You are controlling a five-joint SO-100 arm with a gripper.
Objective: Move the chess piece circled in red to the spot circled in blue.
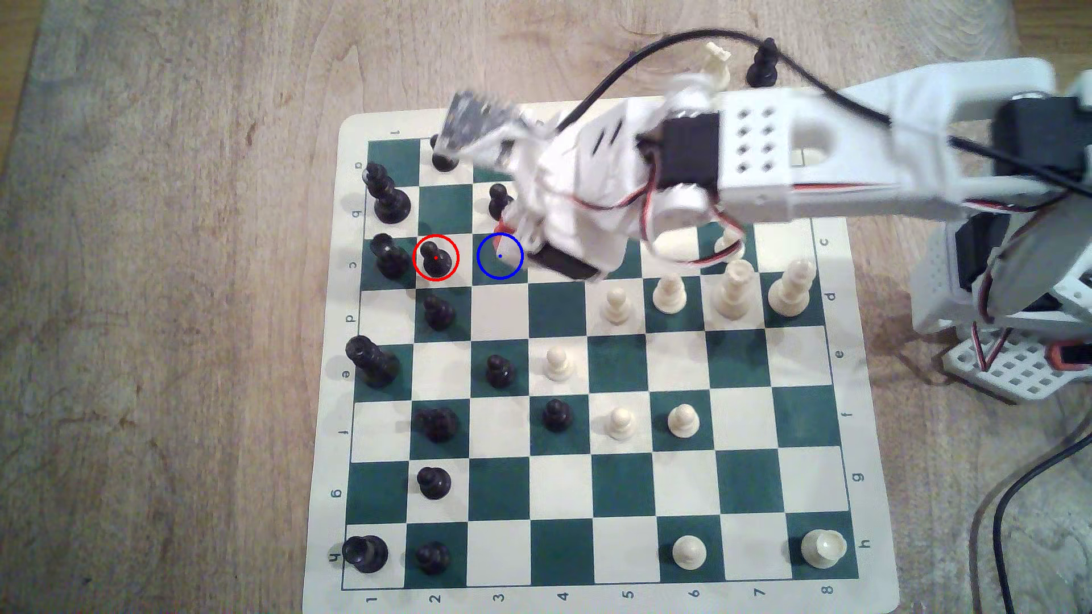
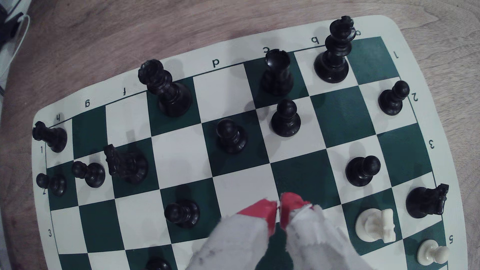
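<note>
Blue-ringed square (image 1: 500,256): bare, bordering the ringed black pawn (image 1: 436,258). Obstacles: rook (image 1: 390,255) just behind the pawn, other pawns (image 1: 438,312) on diagonal squares.

The black pawn (image 1: 436,260) is ringed in red, just beside the blue-ringed square (image 1: 495,268), which is overhung by the gripper (image 1: 508,231).

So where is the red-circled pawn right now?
In the exterior view the black pawn stands on the board's left part, between a taller black piece and the blue-ringed square.
</note>
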